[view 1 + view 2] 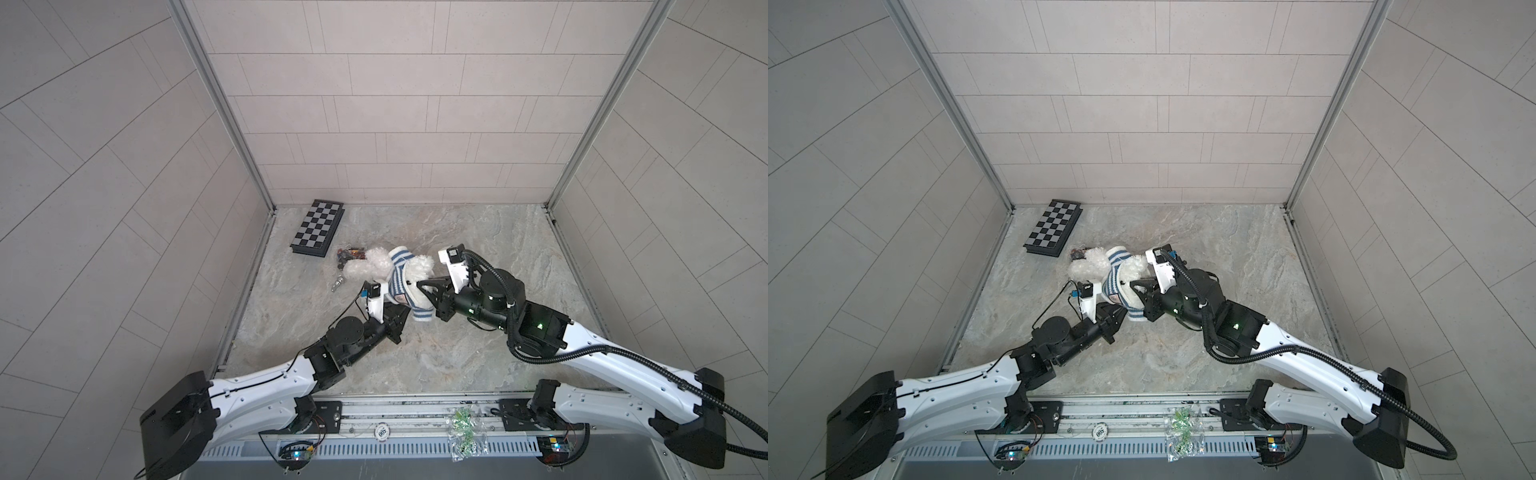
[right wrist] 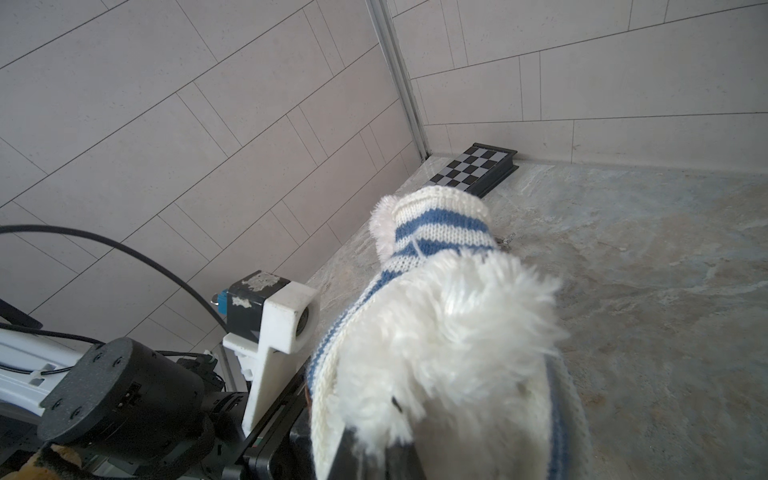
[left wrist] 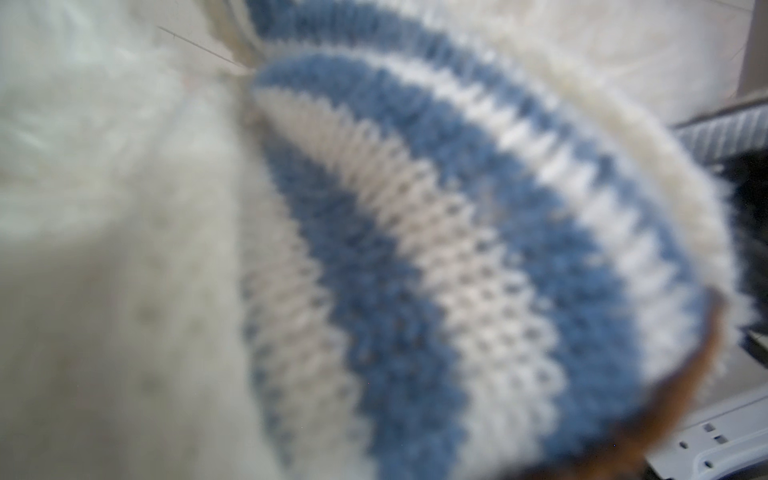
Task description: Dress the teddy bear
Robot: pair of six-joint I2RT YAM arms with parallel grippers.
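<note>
At the near edge of a marbled table (image 1: 457, 357), two robot arms, reaching in from left and right toward the middle. Just past them, left claw (image 1: 397, 314): closed, tips buried under a blue-and-white striped shirt (image 1: 400, 272), probably pinching the knit, though the contact itself is hidden in every view. Right claw (image 1: 419, 286): closed too, nipping the white fur of the bear's head within the shirt's opening. Between and just beyond both claws, the bear (image 1: 365, 266): mid-table, partly inside the shirt, fur bulging out on two sides and a fluffy tip poking from a sleeve. Long axis slanted, from the ribbed hem close to the claws away toward the far left. Bear thus straight ahead of both claws, touching each; left claw beneath it and nearer the hem, right claw at its head. Likely next need: a pull along that slant, not across it. Farther on, small clutter (image 1: 349, 254) against the fur, then a chessboard (image 1: 318, 228) near the far-left corner.
</note>
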